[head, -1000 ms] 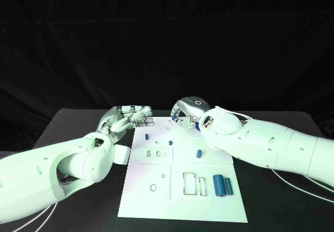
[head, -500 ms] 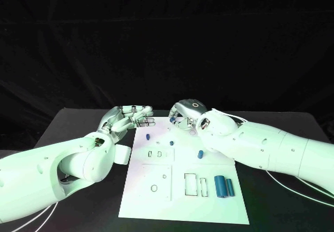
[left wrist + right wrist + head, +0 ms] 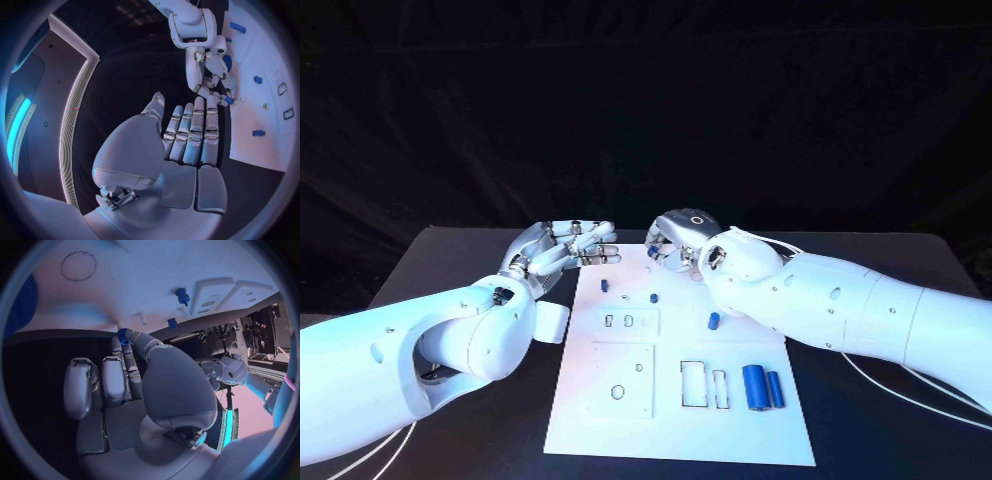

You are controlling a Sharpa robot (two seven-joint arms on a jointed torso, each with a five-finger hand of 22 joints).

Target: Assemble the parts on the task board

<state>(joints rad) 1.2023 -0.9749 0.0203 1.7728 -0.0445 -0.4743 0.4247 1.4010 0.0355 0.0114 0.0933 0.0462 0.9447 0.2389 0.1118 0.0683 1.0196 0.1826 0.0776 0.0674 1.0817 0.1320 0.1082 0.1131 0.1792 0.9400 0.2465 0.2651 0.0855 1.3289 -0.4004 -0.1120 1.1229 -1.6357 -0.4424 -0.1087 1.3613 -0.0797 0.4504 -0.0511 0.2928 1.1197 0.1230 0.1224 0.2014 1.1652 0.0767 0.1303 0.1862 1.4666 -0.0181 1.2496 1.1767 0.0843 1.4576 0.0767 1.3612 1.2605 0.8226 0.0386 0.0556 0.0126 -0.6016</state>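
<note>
Right hand (image 3: 678, 240) hangs over the far edge of the task board (image 3: 589, 420). It pinches a small blue part (image 3: 123, 335) at its fingertips, the other fingers curled in beside. In the left wrist view the same blue part (image 3: 229, 100) sits at the tips of that hand, just over the board's far edge. Long axis of the part cannot be told; too small.

Left hand (image 3: 567, 244) waits just off the board's far left corner, fingers straight and side by side, holding nothing. It is near the right hand but not touching.

Judgement: the right hand carries the piece, so the move is its own; the seat it wants probably lies on the near side of the hand, on the board.

On the board, nearer the robot than the right hand: a blue peg (image 3: 604, 284) and a smaller blue stud (image 3: 653, 296), a blue capsule (image 3: 713, 321) mid-board, two blue cylinders (image 3: 762, 386) lying side by side by the right edge. The right forearm overhangs the board's right side and may hide slots there.
</note>
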